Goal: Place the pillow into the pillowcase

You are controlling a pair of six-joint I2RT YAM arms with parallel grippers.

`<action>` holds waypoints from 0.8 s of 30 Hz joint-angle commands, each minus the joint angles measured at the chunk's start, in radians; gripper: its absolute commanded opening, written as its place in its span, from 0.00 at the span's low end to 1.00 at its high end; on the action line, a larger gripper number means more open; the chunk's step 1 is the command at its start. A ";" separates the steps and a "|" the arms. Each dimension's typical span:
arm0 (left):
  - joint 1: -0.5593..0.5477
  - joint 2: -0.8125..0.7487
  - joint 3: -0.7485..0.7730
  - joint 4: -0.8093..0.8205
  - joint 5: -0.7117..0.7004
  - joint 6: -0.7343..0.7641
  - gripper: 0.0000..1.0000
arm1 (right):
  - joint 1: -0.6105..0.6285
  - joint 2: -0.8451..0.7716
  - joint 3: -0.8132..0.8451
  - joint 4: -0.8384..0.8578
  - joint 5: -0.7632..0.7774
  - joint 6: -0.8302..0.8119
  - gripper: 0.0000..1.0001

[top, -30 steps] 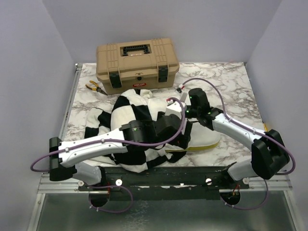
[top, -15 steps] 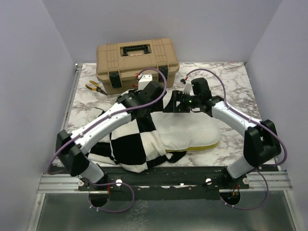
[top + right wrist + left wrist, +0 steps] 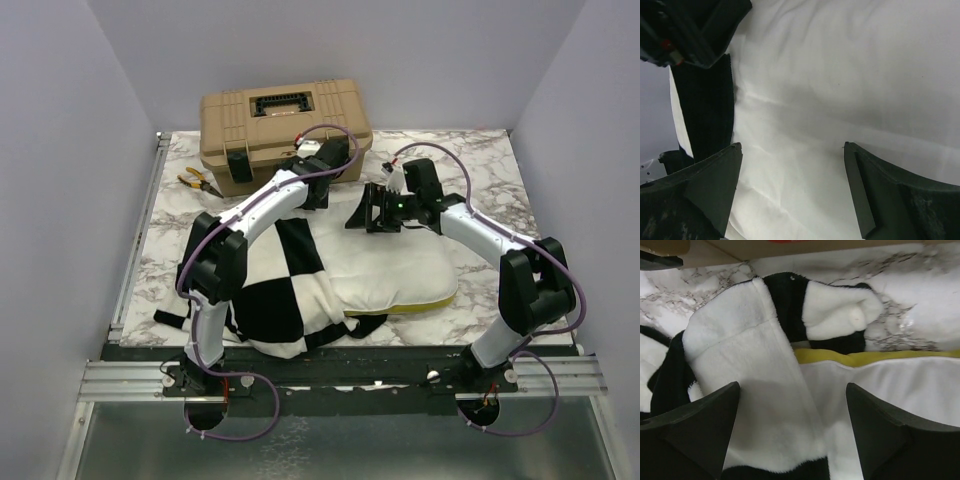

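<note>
The white pillow (image 3: 400, 268) lies across the table's middle, its yellow edge strip (image 3: 425, 303) toward the front. The black and cream checkered pillowcase (image 3: 280, 295) covers its left part. My left gripper (image 3: 318, 192) hangs open over the far edge, just before the toolbox. In the left wrist view the fleecy pillowcase (image 3: 750, 390) and the pillow (image 3: 900, 385) lie under the left gripper (image 3: 792, 387), with nothing held. My right gripper (image 3: 366, 215) is open above the pillow's far side. Its wrist view shows the right gripper (image 3: 792, 146) empty over bare pillow (image 3: 850, 75).
A tan toolbox (image 3: 285, 125) stands at the back, close behind both grippers. Yellow-handled pliers (image 3: 198, 181) lie to its left. A black pillowcase strap (image 3: 172, 318) trails at the front left. Walls close in on both sides.
My left arm has swung from the front of the pillow to the far side by the toolbox. The right gripper has opened wide and drawn back. The pillowcase now lies flatter over the pillow's left part.
</note>
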 commanded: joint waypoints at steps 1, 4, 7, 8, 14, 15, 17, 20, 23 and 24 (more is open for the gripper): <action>0.027 0.035 -0.007 -0.067 0.014 0.068 0.83 | -0.019 -0.023 0.007 -0.011 -0.040 -0.006 0.88; 0.027 0.025 -0.037 -0.031 0.055 0.089 0.64 | -0.029 -0.017 0.024 -0.019 -0.054 -0.013 0.88; 0.021 0.002 -0.039 -0.011 0.079 0.083 0.32 | -0.036 -0.012 0.036 -0.017 -0.071 -0.016 0.88; 0.015 -0.014 -0.038 -0.005 0.079 0.076 0.23 | -0.037 -0.012 0.040 -0.014 -0.077 -0.020 0.88; -0.049 -0.110 -0.012 0.067 0.168 0.073 0.00 | -0.042 -0.001 0.067 -0.004 -0.081 -0.040 0.88; -0.062 -0.118 -0.006 0.084 0.203 0.075 0.00 | -0.043 0.002 0.073 -0.004 -0.080 -0.041 0.88; -0.084 -0.131 0.002 0.124 0.294 0.079 0.00 | -0.050 0.007 0.082 -0.004 -0.075 -0.046 0.88; -0.117 -0.161 -0.019 0.238 0.435 0.061 0.00 | -0.065 0.010 0.086 0.009 -0.070 -0.053 0.88; -0.125 -0.201 -0.089 0.405 0.598 0.015 0.00 | -0.090 0.015 0.092 0.007 -0.067 -0.072 0.88; -0.127 -0.213 -0.113 0.452 0.608 -0.003 0.00 | -0.099 0.017 0.092 0.006 -0.064 -0.084 0.88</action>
